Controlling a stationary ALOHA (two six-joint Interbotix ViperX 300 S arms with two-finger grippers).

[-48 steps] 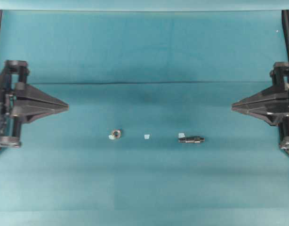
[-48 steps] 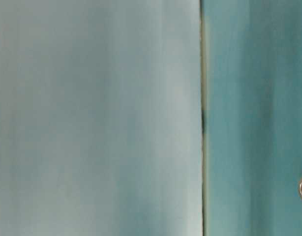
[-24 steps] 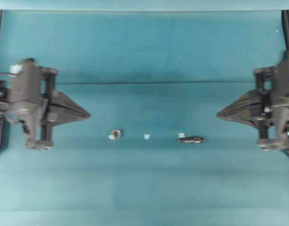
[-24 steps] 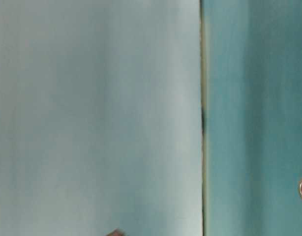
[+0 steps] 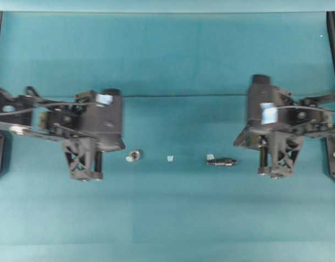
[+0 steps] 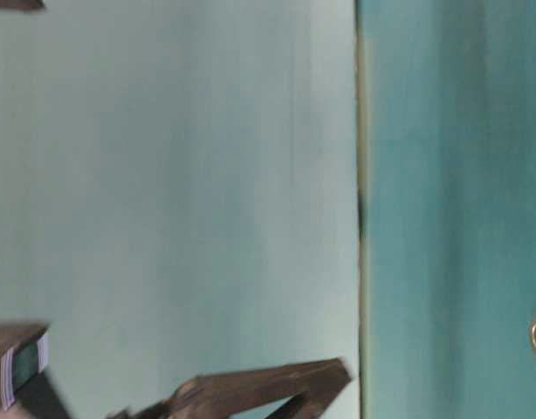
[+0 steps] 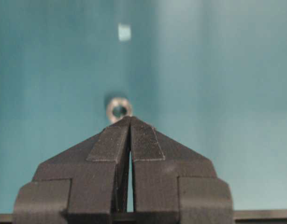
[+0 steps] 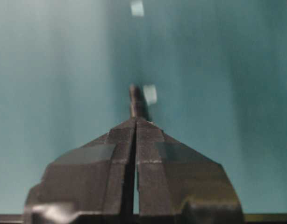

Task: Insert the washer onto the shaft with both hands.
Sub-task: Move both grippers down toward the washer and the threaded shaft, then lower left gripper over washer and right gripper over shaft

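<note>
Left gripper [image 7: 130, 119]: jaws pressed together, holding nothing.
Right gripper [image 8: 135, 120]: jaws pressed together, empty.
Washer [image 7: 119, 108]: flat on the teal cloth [image 5: 167, 207], hole facing up, just ahead of the left fingertips.
Shaft [image 8: 135, 99]: lying flat just beyond the right fingertips, long axis in line with the gripper, pointing away from it.
Tape scrap [image 8: 150, 94]: just beside the shaft.

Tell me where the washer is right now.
In the overhead view the washer lies flat on the teal cloth, left of centre, between the left gripper and a pale tape scrap.
</note>
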